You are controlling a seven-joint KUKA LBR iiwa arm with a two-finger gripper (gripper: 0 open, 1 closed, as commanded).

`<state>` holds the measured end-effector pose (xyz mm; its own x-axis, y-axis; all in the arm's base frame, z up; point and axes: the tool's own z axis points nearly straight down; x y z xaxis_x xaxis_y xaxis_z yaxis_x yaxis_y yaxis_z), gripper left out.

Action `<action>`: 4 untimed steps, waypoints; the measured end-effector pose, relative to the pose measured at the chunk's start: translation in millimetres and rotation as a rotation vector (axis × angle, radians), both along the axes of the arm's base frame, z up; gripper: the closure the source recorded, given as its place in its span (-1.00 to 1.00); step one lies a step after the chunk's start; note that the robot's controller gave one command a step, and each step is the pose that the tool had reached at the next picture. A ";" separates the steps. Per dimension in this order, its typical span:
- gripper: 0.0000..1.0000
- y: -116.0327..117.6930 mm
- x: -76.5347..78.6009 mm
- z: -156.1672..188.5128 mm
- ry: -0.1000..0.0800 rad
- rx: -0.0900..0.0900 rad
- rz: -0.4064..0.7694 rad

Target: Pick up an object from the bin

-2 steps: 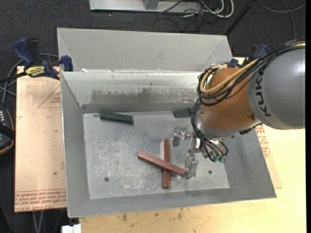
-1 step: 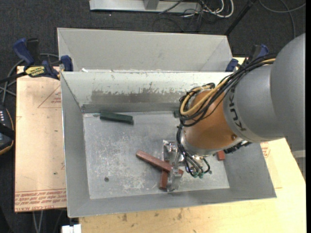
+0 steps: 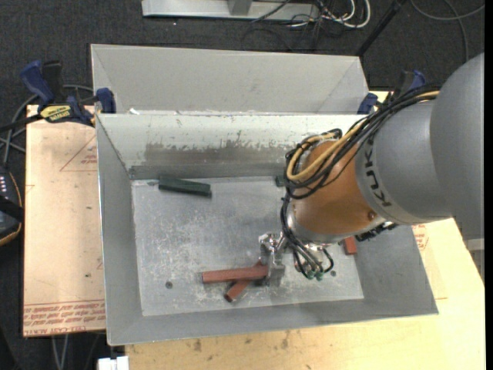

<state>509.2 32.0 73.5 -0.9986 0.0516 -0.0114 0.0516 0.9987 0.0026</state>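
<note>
Reddish-brown slim stick (image 3: 231, 275) by tool (image 3: 273, 267)

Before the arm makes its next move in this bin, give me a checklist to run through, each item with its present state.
1. Gripper at the right end of the long red-brown bar: ok.
2. Bar actually held: cannot tell.
3. Target lying alone: not ok; the shorter red-brown bar lies against it and might shift or come along.
4. Dark green bar out of the way: ok; it lies apart, by the back wall.
5. Room to the front wall of the bin: ok; the gripper stands off it.
6. Small red piece beside the arm: cannot tell; the arm partly hides it.
</note>
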 end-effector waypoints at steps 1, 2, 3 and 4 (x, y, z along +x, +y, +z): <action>1.00 38.0 38.0 122.9 -0.001 -0.001 0.175; -1.00 37.0 35.8 118.6 0.008 -0.002 0.174; -1.00 -0.5 15.2 11.5 0.017 -0.003 0.374; -1.00 9.0 5.6 -3.3 0.008 -0.004 0.568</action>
